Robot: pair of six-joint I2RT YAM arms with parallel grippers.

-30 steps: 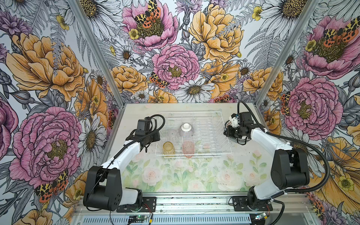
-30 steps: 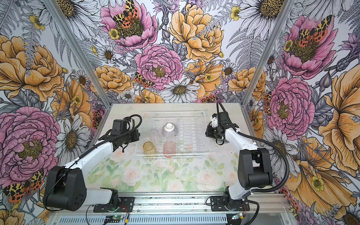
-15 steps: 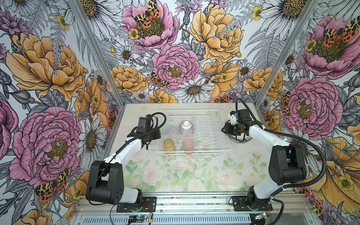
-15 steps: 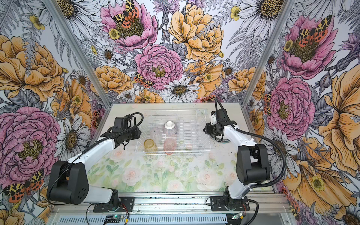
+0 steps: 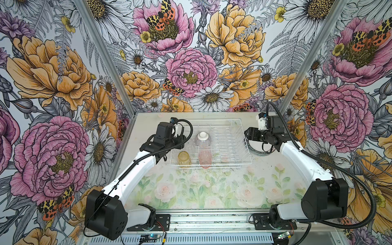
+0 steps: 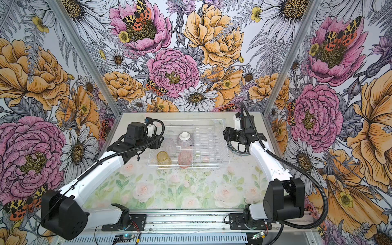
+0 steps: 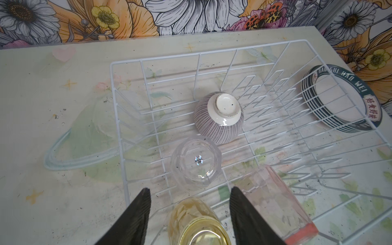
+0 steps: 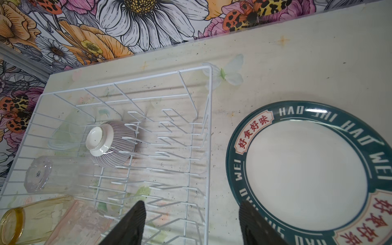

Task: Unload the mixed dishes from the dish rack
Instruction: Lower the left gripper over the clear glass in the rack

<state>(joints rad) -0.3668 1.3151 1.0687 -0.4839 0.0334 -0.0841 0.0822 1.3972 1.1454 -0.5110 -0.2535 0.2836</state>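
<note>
Left tool [image 7: 189, 189]: jaws wide, nothing held, poised over the yellow textured tumbler [image 7: 197, 222]. That tumbler stands base up at the near left corner of the large white wire dish rack [image 5: 229, 165]. Right tool [image 8: 192, 203]: jaws wide, empty, hanging over the rack's right wall. The rack sits mid-tabletop [image 5: 191, 191].

In the rack:
- the yellow textured tumbler
- the pink textured tumbler [image 7: 275, 201], also base up, near the yellow one
- the clear textured tumbler [image 7: 196, 163], base up
- the grey-striped ribbed bowl [image 7: 218, 118], inverted, white foot up

The stack of round white plates with dark green lettered rims [image 8: 305, 174] is out, flat on the tabletop just beside the rack's right wall.

Risks, as judged:
- The yellow textured tumbler stands on its rim on wires. An off-centre pinch could tip it or squirt it toward the pink one.
- The clear textured tumbler stands just past the left fingertips. Overreach could tip it toward the bowl.
- Rack wires run close under the left tool, so a snag would lift or drag the rack.
- If the right tool descends from here, a finger meets the rack wall or a plate rim. A shoved rack would push the stack.
</note>
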